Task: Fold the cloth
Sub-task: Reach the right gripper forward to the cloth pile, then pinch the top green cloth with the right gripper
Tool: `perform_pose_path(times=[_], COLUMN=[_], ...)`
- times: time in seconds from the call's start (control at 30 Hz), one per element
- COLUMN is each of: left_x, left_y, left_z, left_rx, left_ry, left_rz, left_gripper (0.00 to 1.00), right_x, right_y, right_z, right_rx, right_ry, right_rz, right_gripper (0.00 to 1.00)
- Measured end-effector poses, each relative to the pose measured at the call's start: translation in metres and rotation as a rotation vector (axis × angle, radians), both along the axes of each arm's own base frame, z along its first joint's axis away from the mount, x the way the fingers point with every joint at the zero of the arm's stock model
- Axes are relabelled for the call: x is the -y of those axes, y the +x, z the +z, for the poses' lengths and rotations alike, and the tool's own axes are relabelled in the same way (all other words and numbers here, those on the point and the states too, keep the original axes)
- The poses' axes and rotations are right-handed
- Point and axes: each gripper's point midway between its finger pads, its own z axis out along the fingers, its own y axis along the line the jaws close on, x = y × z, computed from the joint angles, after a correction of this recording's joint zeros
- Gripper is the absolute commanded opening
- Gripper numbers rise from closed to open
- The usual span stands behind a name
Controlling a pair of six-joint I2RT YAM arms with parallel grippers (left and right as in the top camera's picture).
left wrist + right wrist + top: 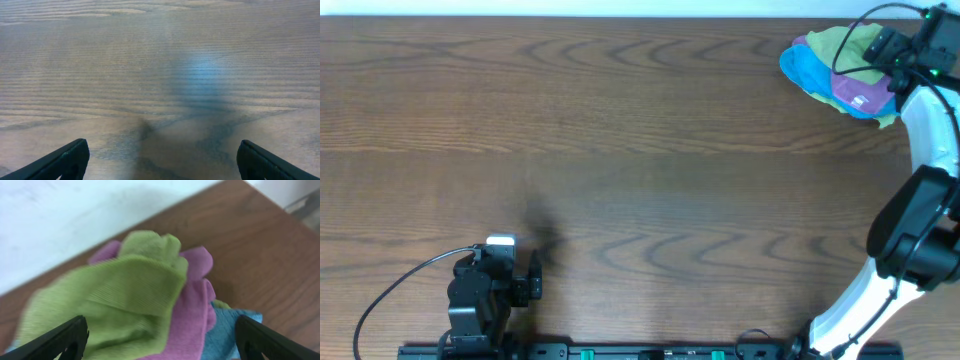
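Overhead, table (620, 150): dark wood grain, bare across the middle.
Overhead, the cloth (838, 44): lime green, lying crumpled on top of a small heap at the far right corner.
Overhead, heap: a blue cloth (808, 70) and a purple cloth (855, 92) are bunched under the green one.
Overhead, right arm (925, 140): stretched out to the heap, its black end over the pile's right side.
Overhead, left arm (480, 295): tucked low at the near left edge, well apart from the heap.
Left wrist, left gripper (163, 147): fingers spread wide over bare wood, nothing between them.
Right wrist, right gripper (161, 325): fingers spread wide with the green cloth below and between them. I cannot tell whether they touch it.
Right wrist, fabric: green on top, purple beside and under it, blue at the lower right. The view is a bit blurred.
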Motion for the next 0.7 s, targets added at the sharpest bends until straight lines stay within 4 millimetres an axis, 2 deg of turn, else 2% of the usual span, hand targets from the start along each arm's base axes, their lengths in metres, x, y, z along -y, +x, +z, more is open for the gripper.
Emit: perform_pose_path(times=[0.2,0.3,0.5,0.7], left_x=[0.0,0.0,0.0,0.0], left_y=[0.0,0.0,0.0,0.0], left_z=[0.0,0.0,0.0,0.0], left_rx=[0.0,0.0,0.0,0.0], left_ry=[0.0,0.0,0.0,0.0], left_rz=[0.0,0.0,0.0,0.0], left_gripper=[0.95,0.95,0.95,0.95], right_x=[0.019,0.025,0.019,0.015], right_y=[-0.007,-0.008,0.005,0.013], right_z=[-0.022,-0.026,-0.021,-0.036], right_rx=[-0.034,-0.032,0.027,0.042], right_ry=[0.019,0.028,0.051,0.095], right_rz=[-0.03,-0.036,0.009,0.024], right_gripper=[0.89,0.89,0.88,0.83])
